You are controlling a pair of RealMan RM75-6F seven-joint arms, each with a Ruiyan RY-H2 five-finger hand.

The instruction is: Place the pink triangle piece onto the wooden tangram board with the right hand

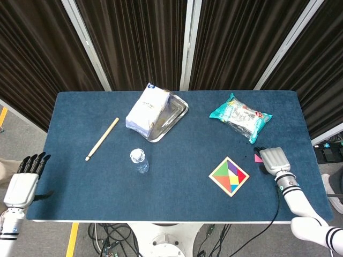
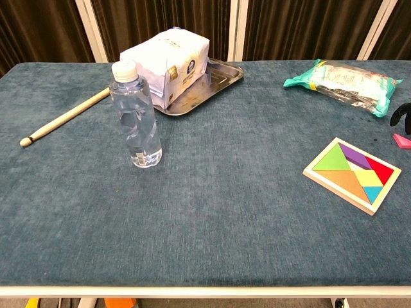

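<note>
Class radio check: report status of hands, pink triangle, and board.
Right hand over pink triangle, grip unclear. Left hand open, off-table. Tangram board beside it, path clear.

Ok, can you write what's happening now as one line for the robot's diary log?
right robot hand: over pink triangle piece, grip unclear | wooden tangram board: pink slot unfilled | left robot hand: off table, open

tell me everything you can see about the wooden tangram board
The wooden tangram board is a flat square tray with a pale wood rim, filled with flat coloured pieces: green, purple, yellow, red, orange and blue. It lies flat on the blue table cloth, turned cornerwise, near the right front. Nothing touches it; the right robot hand sits apart, to its right.
</note>
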